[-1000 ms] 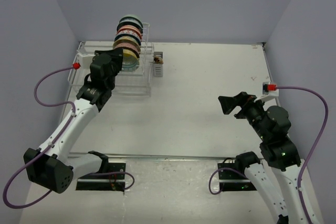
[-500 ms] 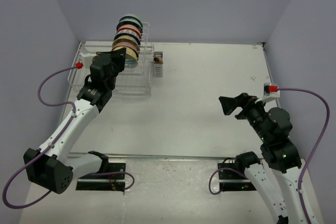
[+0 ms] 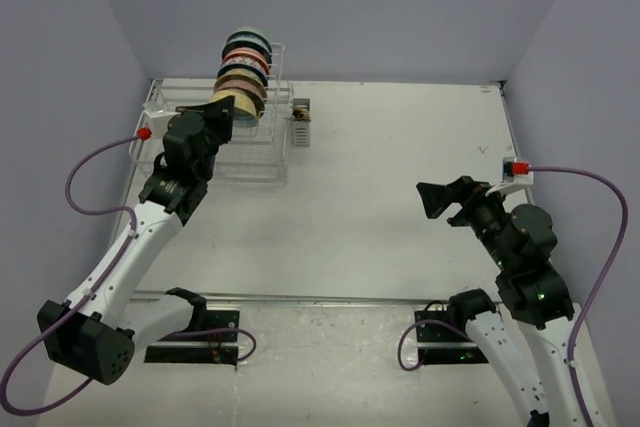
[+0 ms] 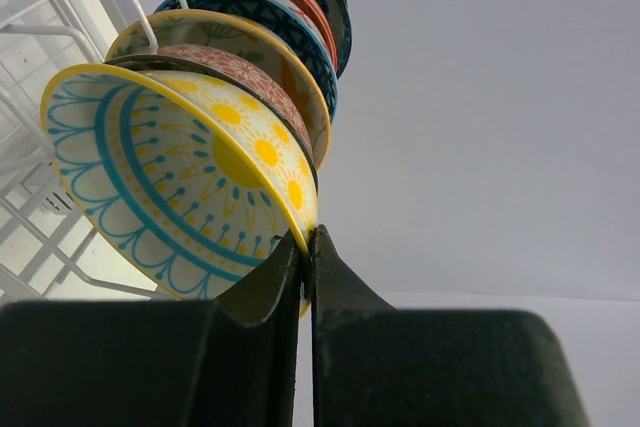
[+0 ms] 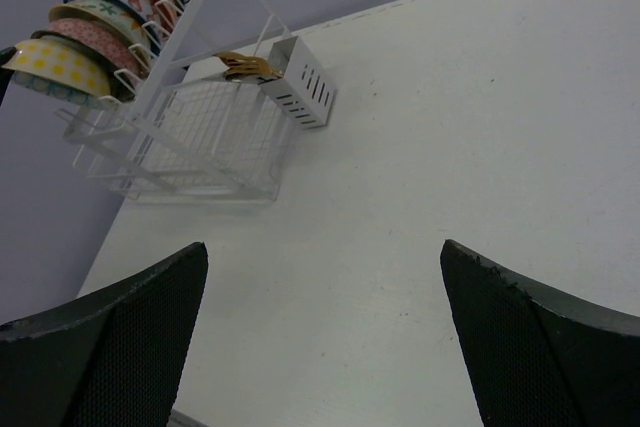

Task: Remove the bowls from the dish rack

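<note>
Left gripper point(image 4: 307, 239) now pinching glossy round bowl point(image 4: 180, 187), wire rack point(image 5: 215, 137)

A white wire dish rack point(image 3: 250, 152) sits in the far left corner of the desk point(image 3: 400, 147). The bowls point(image 3: 246, 59) stand on edge in a tight row along its taller frame, running away toward the back wall, pale green at the far end. A small grey cutlery cup point(image 3: 301, 123) hangs at the rack's right side. The left arm reaches over the low basket, and the left pincer point(image 3: 222, 107) is closed at the rim of the nearest bowl point(image 3: 240, 104), a yellowish one. The right pincer point(image 3: 445, 201) hangs spread wide above the desk's right side, holding nothing, well apart from the rack.
</note>
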